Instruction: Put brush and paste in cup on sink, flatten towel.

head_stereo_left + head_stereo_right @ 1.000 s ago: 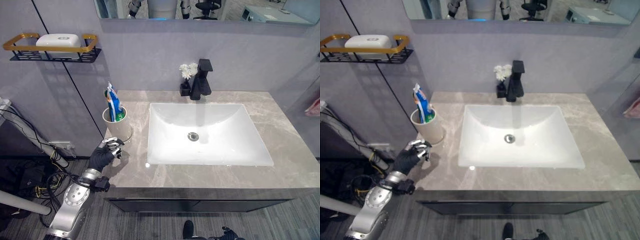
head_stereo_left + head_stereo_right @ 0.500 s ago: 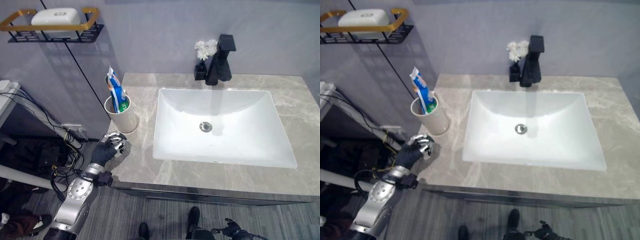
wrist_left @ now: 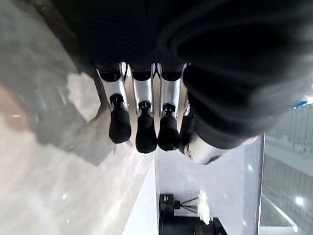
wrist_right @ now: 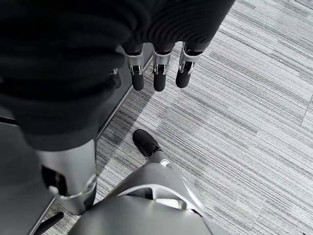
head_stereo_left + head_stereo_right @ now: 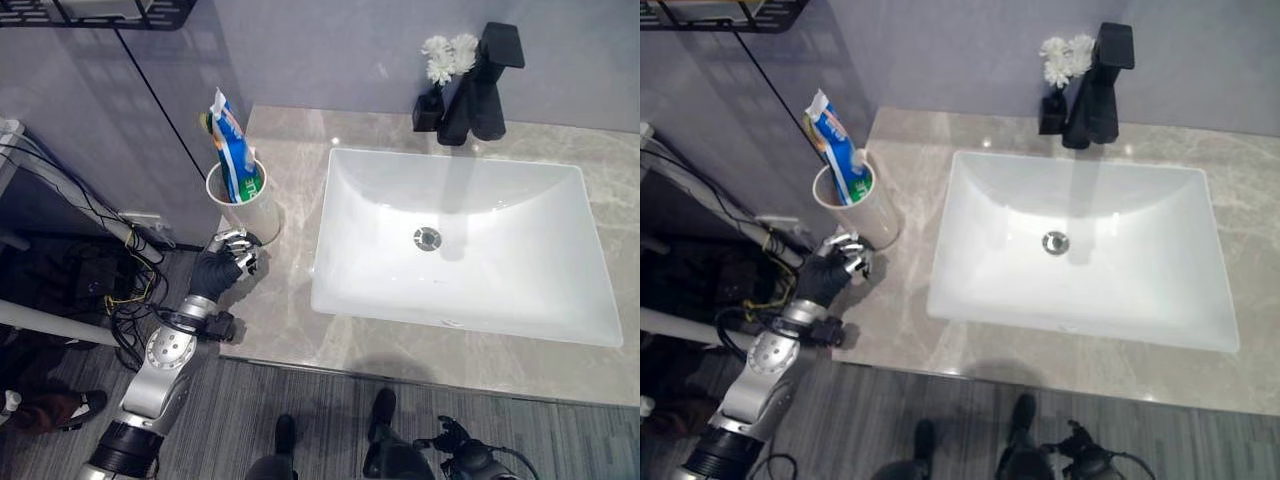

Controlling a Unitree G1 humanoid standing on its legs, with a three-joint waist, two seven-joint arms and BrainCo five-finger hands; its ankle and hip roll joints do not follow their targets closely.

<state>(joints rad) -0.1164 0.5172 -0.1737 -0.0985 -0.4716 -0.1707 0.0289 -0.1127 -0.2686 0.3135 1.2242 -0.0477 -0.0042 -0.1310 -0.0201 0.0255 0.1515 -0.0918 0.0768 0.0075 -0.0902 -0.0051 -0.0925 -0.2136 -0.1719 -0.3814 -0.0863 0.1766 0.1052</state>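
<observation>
A white cup (image 5: 245, 208) stands upright on the grey marble counter (image 5: 290, 290), left of the basin. A blue toothpaste tube (image 5: 230, 158) and a green toothbrush (image 5: 862, 183) stick out of it. My left hand (image 5: 224, 268) rests on the counter's front left corner, just in front of the cup's base. Its fingers (image 3: 139, 129) are curled and hold nothing. My right hand (image 4: 157, 73) hangs low over the striped grey floor with relaxed fingers, nothing in it.
A white rectangular basin (image 5: 460, 245) is set into the middle of the counter. A black tap (image 5: 487, 85) and a small vase of white flowers (image 5: 440, 70) stand behind it. A black wall shelf (image 5: 90, 12) hangs above left.
The camera has moved closer and tipped down, so the whole scene has shifted. My left hand stays curled by the cup's base, now slightly nearer to it.
</observation>
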